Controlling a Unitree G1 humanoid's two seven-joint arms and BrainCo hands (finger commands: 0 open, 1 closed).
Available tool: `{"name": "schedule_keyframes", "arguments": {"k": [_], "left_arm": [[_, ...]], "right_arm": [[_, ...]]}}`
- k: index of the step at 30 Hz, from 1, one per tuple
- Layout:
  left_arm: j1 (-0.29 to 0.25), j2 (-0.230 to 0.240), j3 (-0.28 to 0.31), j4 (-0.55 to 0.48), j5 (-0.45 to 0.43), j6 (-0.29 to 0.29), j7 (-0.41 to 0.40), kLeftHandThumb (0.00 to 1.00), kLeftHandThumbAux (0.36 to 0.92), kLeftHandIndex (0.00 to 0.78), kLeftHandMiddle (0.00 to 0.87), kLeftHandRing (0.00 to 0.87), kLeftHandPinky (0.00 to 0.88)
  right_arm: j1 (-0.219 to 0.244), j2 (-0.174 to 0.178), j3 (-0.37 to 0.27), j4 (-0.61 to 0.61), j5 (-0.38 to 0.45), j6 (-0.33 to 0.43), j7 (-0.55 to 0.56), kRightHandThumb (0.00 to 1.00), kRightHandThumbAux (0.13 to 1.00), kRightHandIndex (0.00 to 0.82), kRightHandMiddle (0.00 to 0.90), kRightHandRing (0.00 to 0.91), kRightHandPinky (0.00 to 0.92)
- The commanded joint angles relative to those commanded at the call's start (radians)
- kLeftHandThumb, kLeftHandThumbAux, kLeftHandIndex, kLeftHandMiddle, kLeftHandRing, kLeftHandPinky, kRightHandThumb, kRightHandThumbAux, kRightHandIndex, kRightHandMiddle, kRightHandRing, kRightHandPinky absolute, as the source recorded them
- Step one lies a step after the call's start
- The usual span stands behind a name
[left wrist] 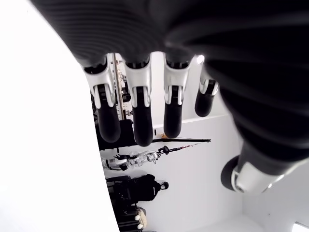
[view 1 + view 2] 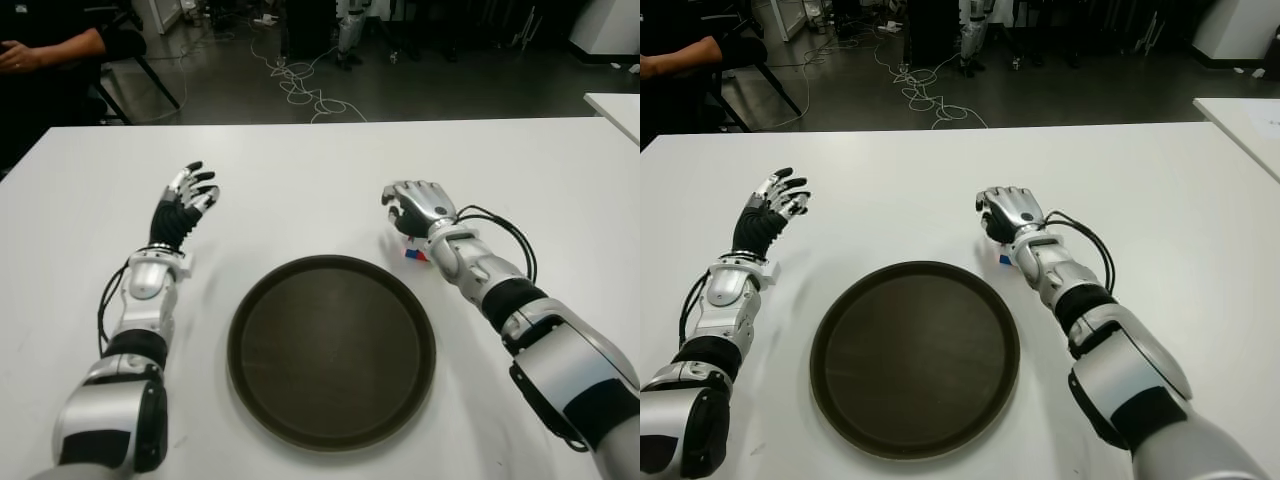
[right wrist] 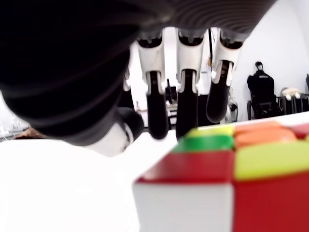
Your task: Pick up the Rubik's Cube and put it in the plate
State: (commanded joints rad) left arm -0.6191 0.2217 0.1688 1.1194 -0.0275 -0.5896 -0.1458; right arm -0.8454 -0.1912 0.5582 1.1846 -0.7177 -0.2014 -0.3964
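Note:
The Rubik's Cube (image 2: 414, 254) sits on the white table (image 2: 300, 170) just past the upper right rim of the round dark plate (image 2: 330, 350); only a small red, white and blue corner shows under my wrist. My right hand (image 2: 415, 208) hovers directly over it, fingers bent downward. In the right wrist view the cube (image 3: 227, 179) lies under the palm while the fingers (image 3: 186, 96) reach past it without touching, holding nothing. My left hand (image 2: 187, 203) shows to the left of the plate, fingers (image 1: 140, 116) spread and empty. Nothing lies in the plate.
A person's arm (image 2: 50, 50) shows at a chair beyond the table's far left corner. Cables (image 2: 300, 85) trail on the dark floor behind. The corner of a second white table (image 2: 620, 105) stands at the right.

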Motion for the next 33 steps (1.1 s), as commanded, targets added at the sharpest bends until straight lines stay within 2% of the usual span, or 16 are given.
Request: {"name": "schedule_keyframes", "arguments": {"k": [1,3,7,17,25,33], "left_arm": [[0.000,0.000,-0.001,0.000,0.002,-0.002,0.002,0.014,0.607,0.120,0.209,0.223,0.263],[0.000,0.001,-0.002,0.000,0.005,-0.005,0.004,0.016,0.606,0.120,0.211,0.226,0.267],[0.001,0.000,-0.003,-0.001,0.008,-0.006,0.006,0.020,0.597,0.127,0.218,0.232,0.267],[0.002,-0.006,0.002,-0.006,0.002,-0.001,0.007,0.035,0.613,0.136,0.226,0.242,0.280],[0.005,-0.006,-0.001,-0.011,0.005,-0.001,0.009,0.024,0.618,0.134,0.221,0.233,0.264],[0.005,-0.004,-0.008,-0.010,0.014,0.002,0.021,0.016,0.614,0.136,0.231,0.244,0.273]], "right_arm": [[-0.001,0.002,-0.002,0.003,0.002,0.001,0.004,0.126,0.769,0.053,0.036,0.041,0.058],[-0.002,0.004,-0.005,0.009,0.004,0.003,0.010,0.064,0.749,0.027,0.018,0.021,0.029],[-0.003,0.007,-0.009,0.017,0.006,0.003,0.019,0.013,0.703,0.005,0.003,0.004,0.006],[-0.004,0.004,-0.016,0.019,0.006,-0.001,0.036,0.000,0.667,0.000,0.000,0.000,0.000],[-0.005,-0.007,-0.020,0.008,0.006,0.000,0.063,0.000,0.696,0.000,0.000,0.000,0.000],[-0.003,-0.038,-0.026,-0.025,0.008,-0.002,0.099,0.000,0.733,0.000,0.000,0.000,0.000]]}}
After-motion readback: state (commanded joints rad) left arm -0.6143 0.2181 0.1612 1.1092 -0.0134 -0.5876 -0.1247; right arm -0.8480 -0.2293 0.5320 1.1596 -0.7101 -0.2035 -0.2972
